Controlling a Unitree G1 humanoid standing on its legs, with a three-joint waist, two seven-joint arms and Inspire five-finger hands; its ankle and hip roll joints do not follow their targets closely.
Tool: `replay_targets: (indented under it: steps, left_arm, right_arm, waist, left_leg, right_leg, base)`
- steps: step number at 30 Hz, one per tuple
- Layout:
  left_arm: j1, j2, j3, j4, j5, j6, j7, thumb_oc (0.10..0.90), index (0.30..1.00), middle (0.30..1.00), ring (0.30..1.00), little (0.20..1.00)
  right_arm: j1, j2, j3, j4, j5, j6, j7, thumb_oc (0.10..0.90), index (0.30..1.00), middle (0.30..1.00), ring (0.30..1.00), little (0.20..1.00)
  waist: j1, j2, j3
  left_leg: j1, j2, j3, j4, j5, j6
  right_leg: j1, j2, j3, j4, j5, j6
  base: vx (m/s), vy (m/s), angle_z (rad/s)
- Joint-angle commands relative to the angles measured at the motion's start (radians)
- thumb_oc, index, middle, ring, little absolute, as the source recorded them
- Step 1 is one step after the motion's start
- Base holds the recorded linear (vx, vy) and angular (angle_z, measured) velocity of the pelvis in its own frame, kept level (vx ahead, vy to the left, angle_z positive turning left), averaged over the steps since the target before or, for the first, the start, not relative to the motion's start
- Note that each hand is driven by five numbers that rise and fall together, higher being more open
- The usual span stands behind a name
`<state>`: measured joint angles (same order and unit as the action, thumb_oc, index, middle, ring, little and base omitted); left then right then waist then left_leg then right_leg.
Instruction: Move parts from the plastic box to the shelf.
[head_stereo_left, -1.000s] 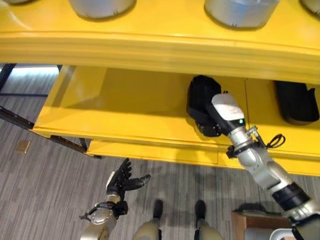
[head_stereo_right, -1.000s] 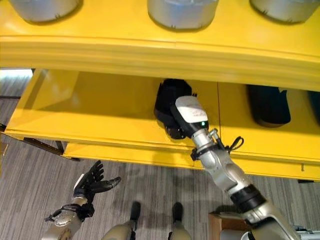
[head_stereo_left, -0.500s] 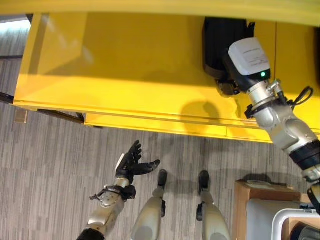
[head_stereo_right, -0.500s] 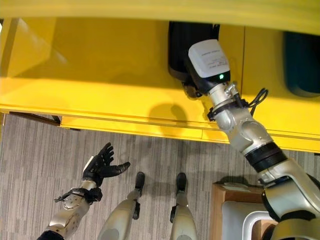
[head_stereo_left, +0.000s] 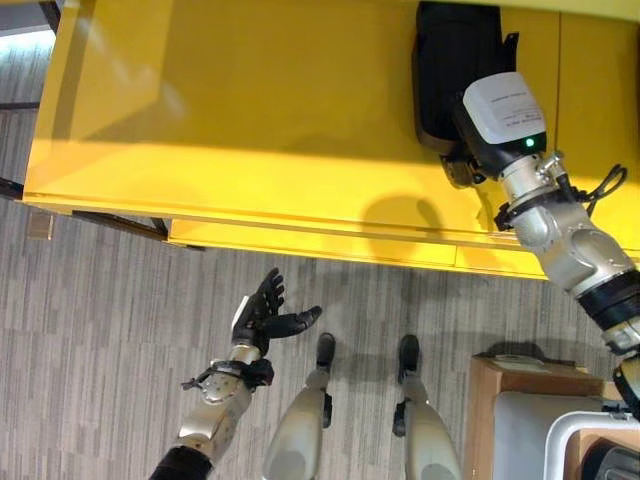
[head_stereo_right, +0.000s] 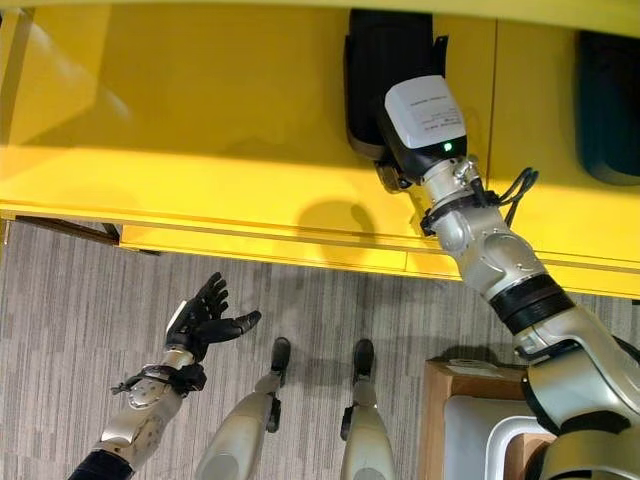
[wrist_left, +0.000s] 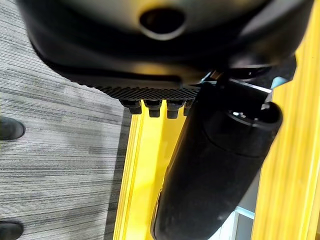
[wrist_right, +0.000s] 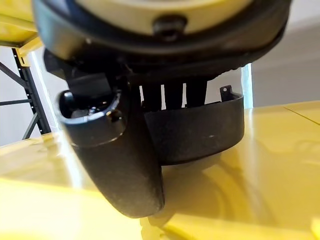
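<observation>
My left hand (head_stereo_left: 262, 312) hangs nearest, low over the floor (head_stereo_left: 100, 330) w/ fingers spread loose, thumb out, holding nothing. Idle, basically.

Further out, my right hand (head_stereo_right: 392, 172) is up on the yellow shelf (head_stereo_left: 250, 130), pressed against the near end of the black part (head_stereo_right: 385, 60). The part is lying flat on the shelf board. In the right wrist view my fingers run straight down behind the part's rim (wrist_right: 200, 130) and the thumb (wrist_right: 120, 165) sits in front, so looks like a loose pinch on that edge, tbh can't say how tight.

What could go wrong imo: if I pull back w/ the thumb hooked on the rim, the part drags toward the shelf lip and could tip off. Another dark part (head_stereo_right: 608, 100) sits further right, well apart, so no bump risk there.

Vs 1 s ago: the whole view has dropped, so that's my head moving. The part looks a bit deeper on the board, left hand same pose.
</observation>
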<state>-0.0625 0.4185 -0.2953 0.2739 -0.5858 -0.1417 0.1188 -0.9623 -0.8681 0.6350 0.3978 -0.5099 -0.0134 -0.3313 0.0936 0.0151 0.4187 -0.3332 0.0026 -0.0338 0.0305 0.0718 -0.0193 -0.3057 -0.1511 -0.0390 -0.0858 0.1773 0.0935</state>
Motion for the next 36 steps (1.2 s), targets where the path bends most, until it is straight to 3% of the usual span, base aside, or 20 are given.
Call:
replay_targets:
  steps: [1,4,5,6,14,36]
  left_arm:
    - [0.025,0.065,0.011,-0.099,-0.024,-0.091,-0.004,0.9,1.0,1.0,1.0,1.0]
    - [0.023,0.065,0.008,-0.1,-0.025,-0.092,-0.006,0.9,1.0,1.0,1.0,1.0]
    - [0.023,0.065,0.009,-0.099,-0.025,-0.092,-0.005,0.9,1.0,1.0,1.0,1.0]
    - [0.02,0.064,0.007,-0.097,-0.024,-0.091,-0.004,0.9,1.0,1.0,1.0,1.0]
    - [0.027,0.066,0.013,-0.099,-0.023,-0.088,-0.006,0.9,1.0,1.0,1.0,1.0]
    - [0.039,0.1,0.025,-0.099,-0.015,-0.074,-0.037,0.9,1.0,1.0,1.0,1.0]
  right_arm:
    - [-0.034,-0.008,0.048,0.02,0.023,-0.002,0.039,0.4,0.3,0.3,0.3,0.3]
    - [-0.034,0.0,0.051,0.031,0.022,-0.002,0.043,0.4,0.3,0.3,0.3,0.3]
    - [-0.033,0.002,0.052,0.028,0.025,-0.001,0.046,0.508,0.451,0.451,0.451,0.451]
    - [-0.031,0.007,0.051,0.027,0.032,-0.002,0.048,0.9,1.0,1.0,1.0,1.0]
    - [-0.025,0.009,0.052,-0.009,0.057,-0.009,0.07,0.9,1.0,1.0,1.0,1.0]
    - [-0.04,-0.086,0.142,-0.083,0.069,-0.05,0.179,0.9,1.0,1.0,1.0,1.0]
  waist:
    - [0.009,-0.015,-0.026]
    - [0.01,-0.013,-0.025]
    - [0.009,-0.014,-0.024]
    - [0.009,-0.014,-0.023]
    - [0.006,-0.018,-0.023]
    - [0.001,-0.041,-0.043]
  left_leg:
    - [-0.071,0.058,0.003,0.077,-0.014,-0.02]
    - [-0.07,0.057,0.002,0.077,-0.013,-0.02]
    - [-0.069,0.056,0.002,0.077,-0.013,-0.021]
    - [-0.069,0.057,0.002,0.078,-0.013,-0.02]
    - [-0.066,0.057,0.002,0.077,-0.013,-0.02]
    - [-0.033,0.064,0.002,0.071,-0.016,-0.022]
  right_leg:
    - [0.02,-0.082,-0.031,0.137,-0.114,0.039]
    - [0.021,-0.082,-0.031,0.136,-0.114,0.039]
    - [0.021,-0.082,-0.031,0.135,-0.114,0.038]
    - [0.021,-0.082,-0.031,0.136,-0.114,0.038]
    - [0.026,-0.083,-0.032,0.133,-0.114,0.038]
    - [0.052,-0.08,-0.033,0.134,-0.117,0.037]
  base:
    - [0.0,0.0,0.0]
    - [0.0,0.0,0.0]
    - [0.0,0.0,0.0]
    - [0.0,0.0,0.0]
    - [0.0,0.0,0.0]
    - [0.0,0.0,0.0]
